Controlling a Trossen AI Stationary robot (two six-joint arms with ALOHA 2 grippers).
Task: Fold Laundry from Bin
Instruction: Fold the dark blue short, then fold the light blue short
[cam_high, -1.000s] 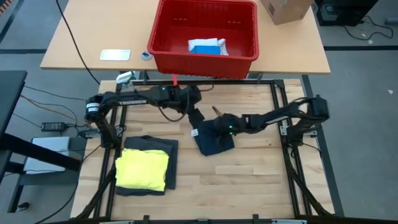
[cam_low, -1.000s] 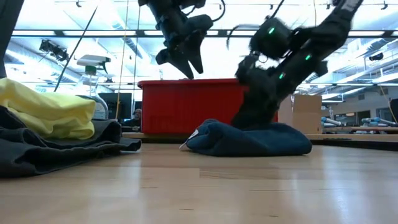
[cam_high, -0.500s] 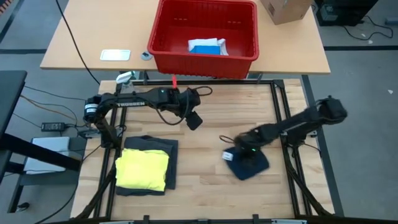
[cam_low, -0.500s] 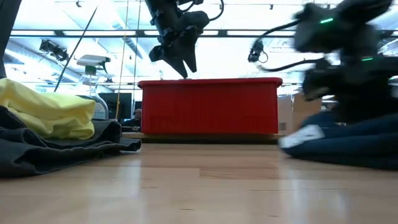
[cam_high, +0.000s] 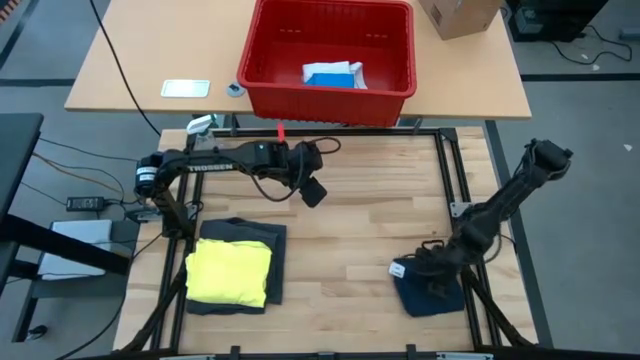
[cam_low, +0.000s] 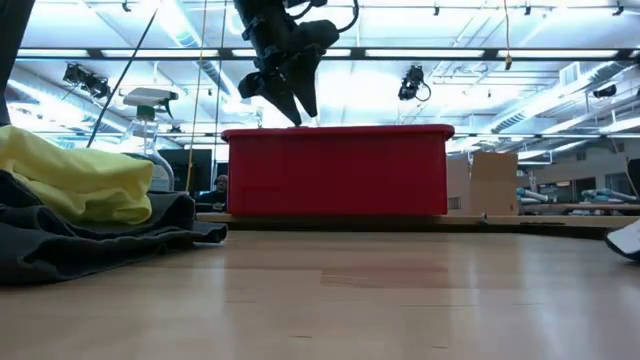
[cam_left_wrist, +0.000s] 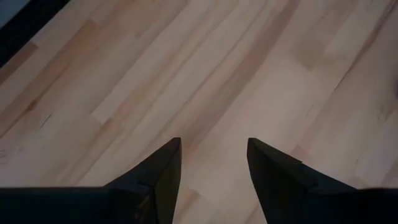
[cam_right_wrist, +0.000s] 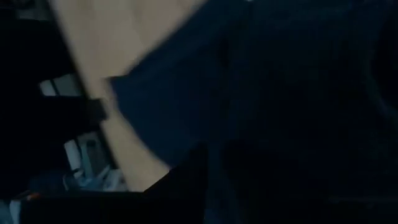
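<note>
My right claw (cam_high: 432, 272) is down at the near right corner of the counter (cam_high: 350, 250), sitting on a folded dark blue garment (cam_high: 430, 292) with a small white tag at its edge; my right wrist view is filled with that dark cloth, and I cannot tell whether the claw is apart or clamped on it. My left claw (cam_high: 312, 190) hangs above bare wood toward the middle of the counter, holding nothing, its two fingers (cam_left_wrist: 163, 171) apart with planks showing between them. At the near left corner a yellow garment (cam_high: 230, 272) lies folded on top of a dark grey garment (cam_high: 250, 232). The red bin (cam_high: 328, 90) stands on the farther table beyond the counter's back edge, with a blue and white garment (cam_high: 333, 75) lying inside it.
</note>
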